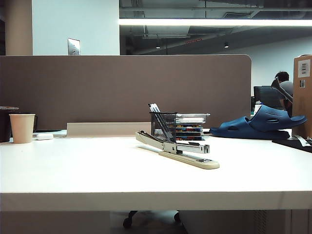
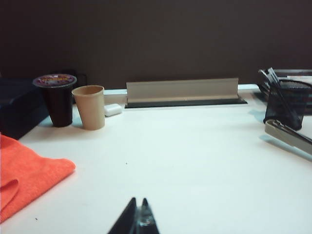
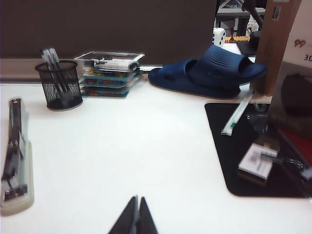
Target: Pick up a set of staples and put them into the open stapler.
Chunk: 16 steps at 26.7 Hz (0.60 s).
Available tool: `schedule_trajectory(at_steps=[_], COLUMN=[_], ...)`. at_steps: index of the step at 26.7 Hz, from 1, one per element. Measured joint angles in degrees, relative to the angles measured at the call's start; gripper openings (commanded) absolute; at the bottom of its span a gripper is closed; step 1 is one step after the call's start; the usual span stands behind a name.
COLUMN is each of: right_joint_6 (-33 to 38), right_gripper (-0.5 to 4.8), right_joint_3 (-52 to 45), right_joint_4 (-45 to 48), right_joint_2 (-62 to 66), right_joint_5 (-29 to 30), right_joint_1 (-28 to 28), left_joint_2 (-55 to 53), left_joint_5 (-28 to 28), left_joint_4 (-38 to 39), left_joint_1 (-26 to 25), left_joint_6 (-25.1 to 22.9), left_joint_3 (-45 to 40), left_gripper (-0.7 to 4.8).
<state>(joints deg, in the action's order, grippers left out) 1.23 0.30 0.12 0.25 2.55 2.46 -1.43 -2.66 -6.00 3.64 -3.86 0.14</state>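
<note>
Held well above the counter near its edge, both arms pulled back out of the exterior view. Left gripper tips pressed together, pinching nothing, pointing across bare white surface. Right gripper likewise pressed together, empty, aimed at open counter between stapler and black mat. Stapler lying mid-counter, right of centre in the exterior view, just in front of the mesh pen cup; upper arm looks lifted at a shallow angle, silver magazine showing; seen along the edge of the right wrist view and only its end in the left wrist view. Set of staples not locatable in any view, too small or hidden; can't say whether already in the magazine. Risks, as judgement: searching blind for a tiny grey bar, pinching air or scraping the counter; thin bar slipping or snapping under a hard squeeze; knocking the pen cup when reaching for the stapler since the two sit so close; bumping the raised arm shut before loading; misaligned drop missing the narrow channel. Counts: one stapler, one pen cup holding a few pens, one beige paper cup, one dark lidded cup, one orange cloth, two blue slippers stacked, one stack of clear trays, zero staples visible.
</note>
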Motion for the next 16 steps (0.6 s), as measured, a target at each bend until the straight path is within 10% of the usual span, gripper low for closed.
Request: schedule_trajectory(at_steps=[16], right_joint_6=[-0.72], right_gripper=[-0.08], right_joint_3=[0.00], right_joint_4=[2.16], right_joint_2=[0.00], right_joint_5=[-1.09], right_joint_1=[-0.04], left_joint_2=[0.09], left_joint_5=[0.07], left_joint_4=[-0.42], left_joint_1=[0.00], left_joint_6=[0.02], left_joint_3=[0.02], left_gripper=[-0.06])
